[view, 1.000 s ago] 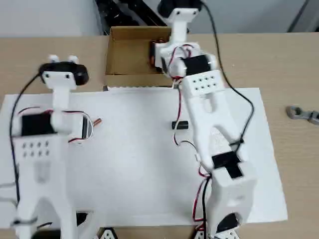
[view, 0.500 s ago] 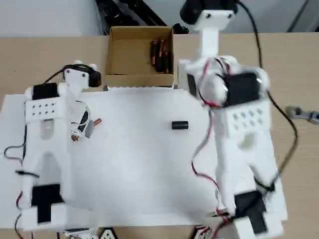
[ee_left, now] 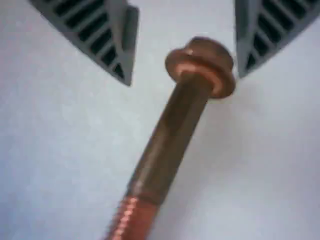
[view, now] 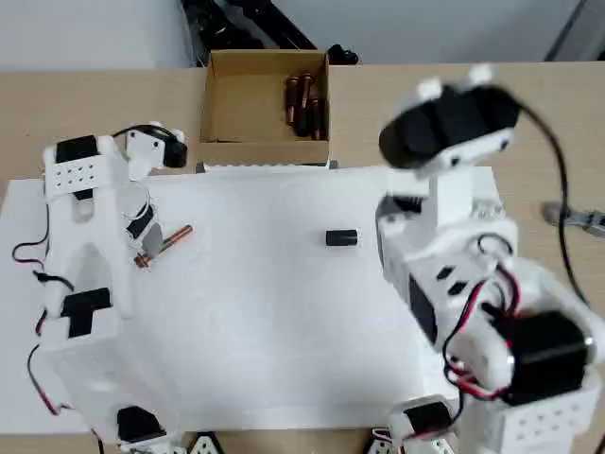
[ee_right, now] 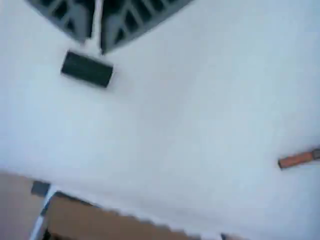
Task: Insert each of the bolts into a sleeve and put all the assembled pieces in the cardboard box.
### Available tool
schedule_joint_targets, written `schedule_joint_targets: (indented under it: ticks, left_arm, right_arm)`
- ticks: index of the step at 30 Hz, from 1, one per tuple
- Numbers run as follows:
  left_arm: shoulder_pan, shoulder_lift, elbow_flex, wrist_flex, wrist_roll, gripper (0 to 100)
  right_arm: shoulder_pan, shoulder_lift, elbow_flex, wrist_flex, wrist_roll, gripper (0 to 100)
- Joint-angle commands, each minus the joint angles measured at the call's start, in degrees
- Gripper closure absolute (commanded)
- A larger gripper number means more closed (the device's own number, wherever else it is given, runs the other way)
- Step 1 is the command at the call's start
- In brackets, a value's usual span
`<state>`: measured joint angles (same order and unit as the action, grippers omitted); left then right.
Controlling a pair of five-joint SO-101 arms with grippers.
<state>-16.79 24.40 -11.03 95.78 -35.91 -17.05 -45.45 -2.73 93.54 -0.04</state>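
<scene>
Up at the far edge of the pale wooden table, the open-topped brown cardboard box has a small cluster of copper-coloured pieces lying along one side of its floor, and the rest of that floor is bare cardboard.

Down on the white sheet lies the long copper-coloured bolt, flat and at a slant near the sheet's left side. In the left wrist view the bolt shows a round flanged head, a smooth shank and bright thread at the far end. The left gripper sits right over that head with its dark ribbed fingers spread wide, one on each side, and the head lies in the gap between them. Whether either finger touches it, I cannot tell.

The short black cylindrical sleeve lies on its side near the middle of the sheet, well apart from the bolt. The right gripper hangs just beside the sleeve, with its fingers pressed together to a thin slit and nothing pinched.
</scene>
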Motion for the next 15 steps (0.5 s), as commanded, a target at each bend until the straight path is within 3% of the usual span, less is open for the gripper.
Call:
schedule_joint_targets:
  ticks: [1,8,15]
  left_arm:
    - [1.1,0.2,-2.2,0.9,-1.4,87]
    - [0.9,2.5,-2.2,0.0,-4.6,87]
    - [0.8,10.9,-2.2,-4.5,-4.6,88]
  right_arm:
    - [0.3,-8.4,10.7,-4.4,0.7,99.5]
    - [0.1,-23.1,27.1,-9.3,0.8,99.5]
    - [0.1,-29.2,32.5,-9.8,0.9,99.5]
